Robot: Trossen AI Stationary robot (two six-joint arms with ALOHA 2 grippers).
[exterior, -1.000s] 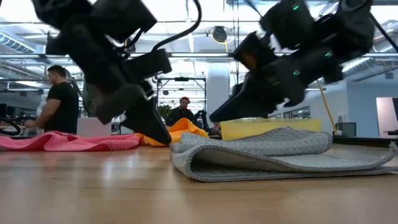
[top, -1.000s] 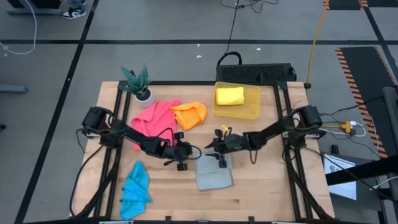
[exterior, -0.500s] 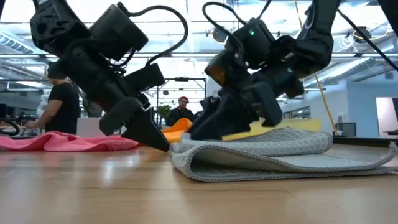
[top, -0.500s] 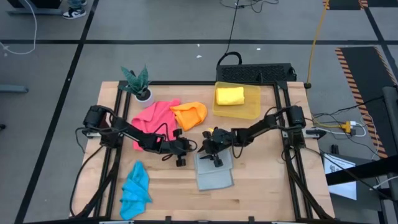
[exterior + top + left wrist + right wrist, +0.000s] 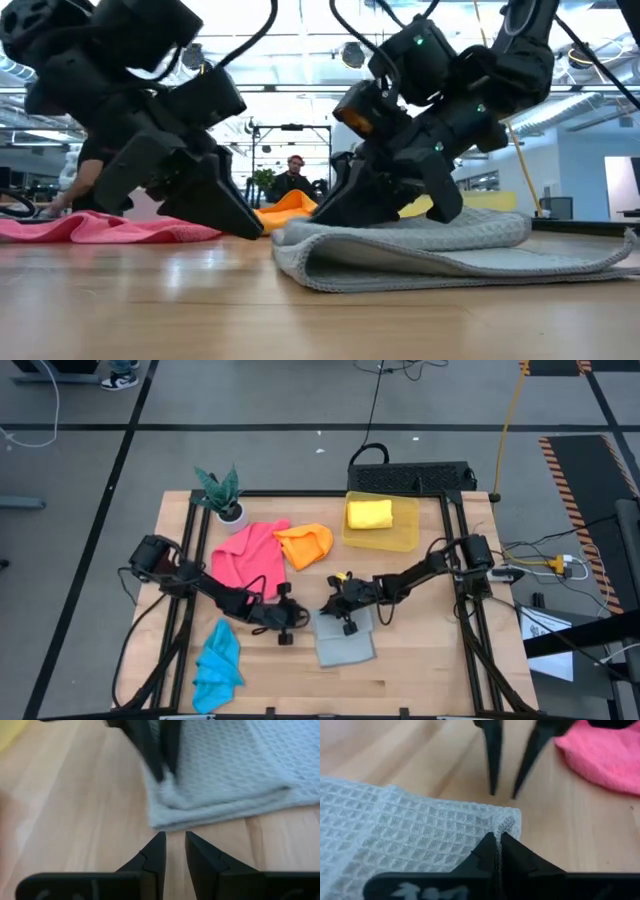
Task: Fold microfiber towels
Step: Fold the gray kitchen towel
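Your right gripper (image 5: 496, 840) pinched tight on corner of folded grey towel (image 5: 345, 638), lying mid-tabletop toward front edge. Your left gripper (image 5: 174, 845) low just beside that corner, fingers slightly parted, holding nothing.

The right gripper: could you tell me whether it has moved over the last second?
Yes. The right gripper has moved left, away from the yellow bin, to the grey towel's far left corner.

— Looks like an open robotics lab or workshop?
— Yes: wooden table (image 5: 420, 660) on a taped concrete floor (image 5: 300, 450), cables trailing.
— Beyond the table?
— Ceiling strip lights (image 5: 300, 88), glass partitions, seated person (image 5: 292, 176) at a workstation.
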